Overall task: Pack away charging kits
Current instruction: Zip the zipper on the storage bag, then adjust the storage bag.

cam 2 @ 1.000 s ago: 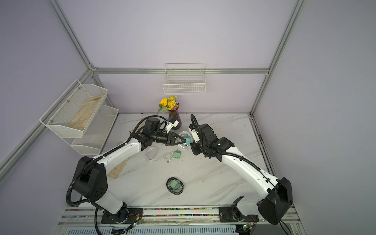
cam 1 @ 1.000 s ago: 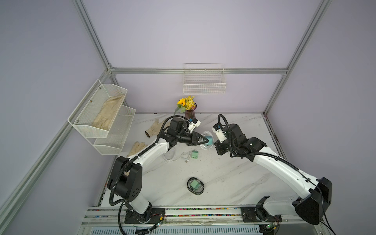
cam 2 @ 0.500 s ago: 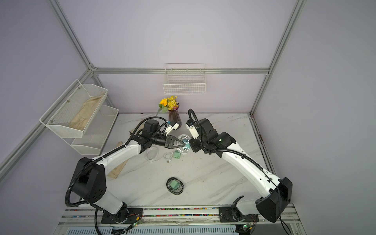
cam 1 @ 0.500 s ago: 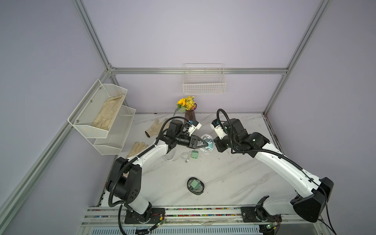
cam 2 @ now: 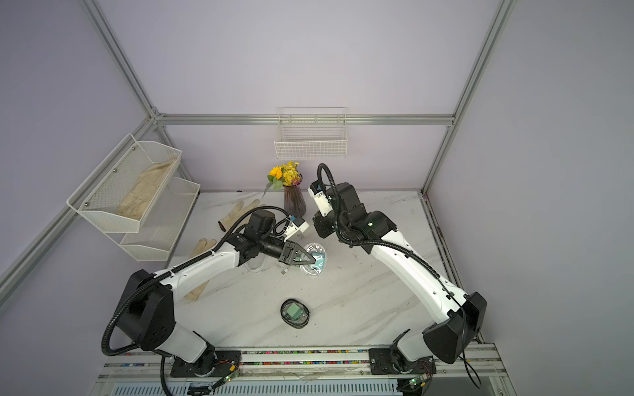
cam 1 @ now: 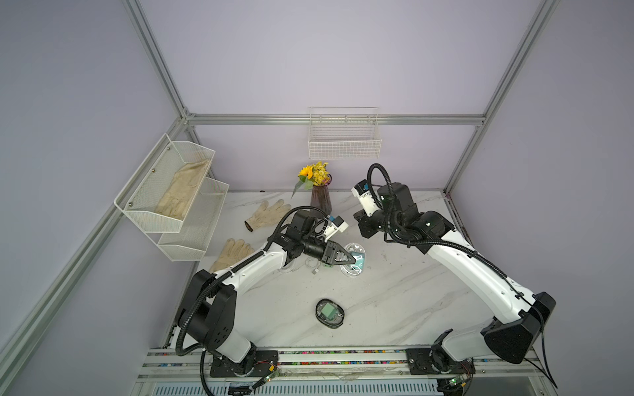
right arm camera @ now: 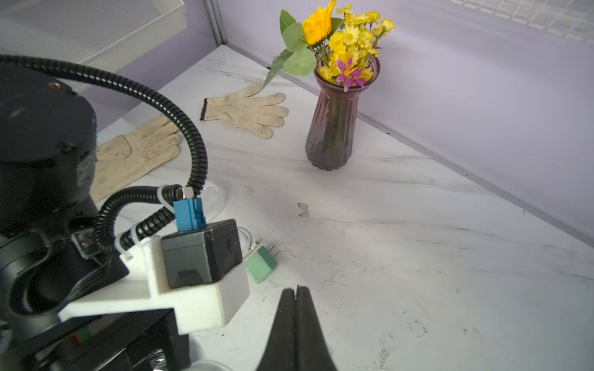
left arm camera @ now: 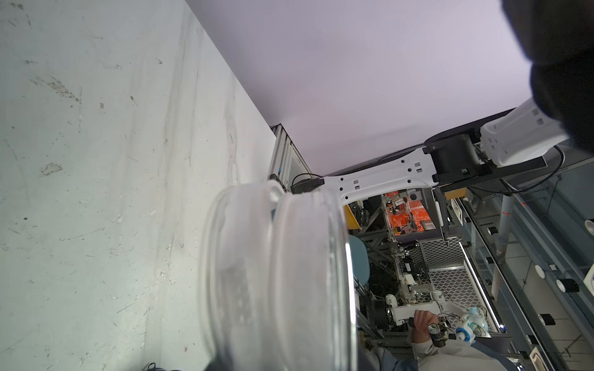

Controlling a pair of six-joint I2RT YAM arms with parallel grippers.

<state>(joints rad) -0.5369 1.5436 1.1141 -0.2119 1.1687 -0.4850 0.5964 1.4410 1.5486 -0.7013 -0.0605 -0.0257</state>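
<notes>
Presently, in both top views: left pincer (cam 1: pixel 350 261) (cam 2: pixel 310 261), high over the marble worktop (cam 1: pixel 394 301) (cam 2: pixel 360 298), fingers closed on the rim of a clear oval case (cam 1: pixel 353 247) (cam 2: pixel 315 247); a teal adapter (cam 1: pixel 359 263) (cam 2: pixel 321 262) lies inside that case, just past the fingertips. Behind this pincer, beside its arm: a loose white cable (cam 1: pixel 311 264) (cam 2: pixel 282 265) on the worktop, and a second clear case (cam 1: pixel 289 268) (cam 2: pixel 255 264) partly under the forearm. Well apart from the pincer, toward the robot's base: a black-rimmed case (cam 1: pixel 338 320) (cam 2: pixel 303 320) with a green adapter (cam 1: pixel 329 310) (cam 2: pixel 294 311) showing inside. Right arm (cam 1: pixel 463 264) (cam 2: pixel 404 260) raised beyond the clear oval case; its fingers are hidden from above. Further off, on the far side of the left arm: a knitted glove (cam 1: pixel 269 213) (cam 2: pixel 233 214), a smooth glove (cam 1: pixel 233 252) (cam 2: pixel 202 247) and a vase (cam 1: pixel 320 202) (cam 2: pixel 294 202) of flowers. On the side wall, a wire rack (cam 1: pixel 192 151) (cam 2: pixel 161 151) holds a third glove (cam 1: pixel 182 192) (cam 2: pixel 144 192). Left wrist view: the clear oval case (left arm camera: pixel 276 282) fills the middle, seen edge-on, right at the pincer, whose fingers are out of frame; worktop (left arm camera: pixel 96 160) behind it, the right arm's white link beyond. Right wrist view: right pincer (right arm camera: pixel 296 294), two black fingers pressed together with only a hairline seam, nothing between them, held above the worktop. Just ahead of it, a mint adapter (right arm camera: pixel 261 264) lies on the worktop, prongs outward, the white cable just beside it; the left arm's wrist camera (right arm camera: pixel 199 257) stands near. Farther ahead: the vase upright, both gloves flat on the worktop.
</notes>
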